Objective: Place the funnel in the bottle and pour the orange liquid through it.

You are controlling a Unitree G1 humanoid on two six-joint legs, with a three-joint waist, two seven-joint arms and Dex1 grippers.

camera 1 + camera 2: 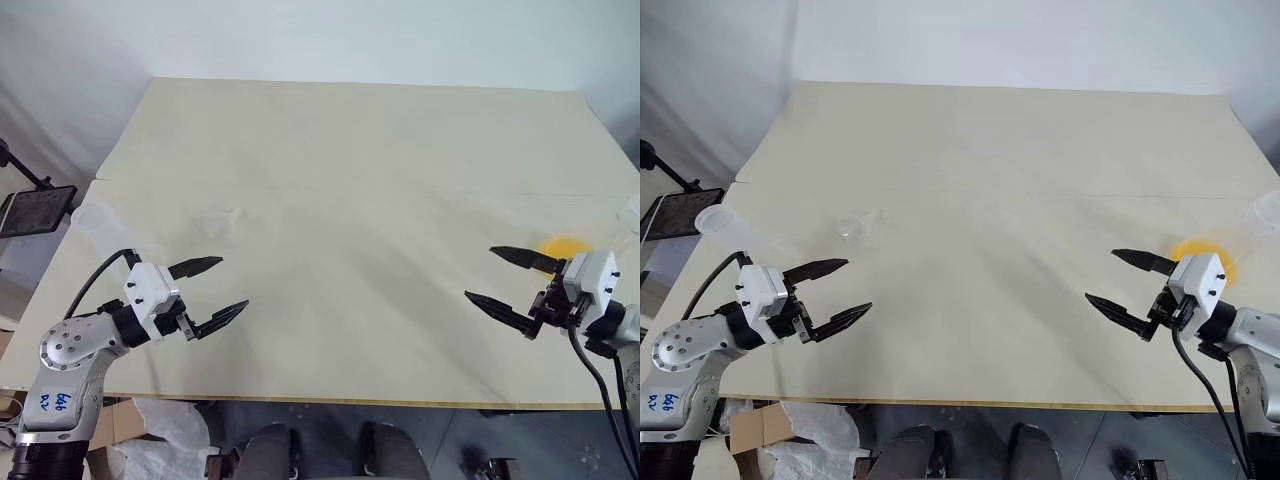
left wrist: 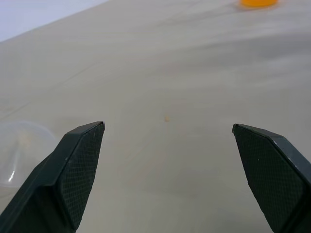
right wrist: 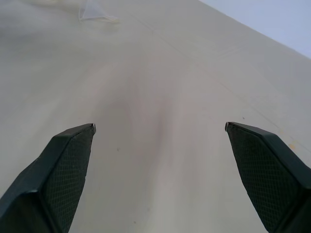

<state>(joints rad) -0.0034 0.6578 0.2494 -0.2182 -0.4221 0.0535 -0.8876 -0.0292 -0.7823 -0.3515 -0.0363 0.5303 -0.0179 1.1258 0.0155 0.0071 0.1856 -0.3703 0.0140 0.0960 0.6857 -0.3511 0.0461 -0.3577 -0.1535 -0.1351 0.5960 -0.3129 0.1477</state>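
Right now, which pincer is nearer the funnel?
Left. The left pincer hangs open just short of the funnel, on the table's left half; the right pincer, also open, is far across on the right side.

Left gripper (image 1: 208, 289), right gripper (image 1: 506, 279) agape
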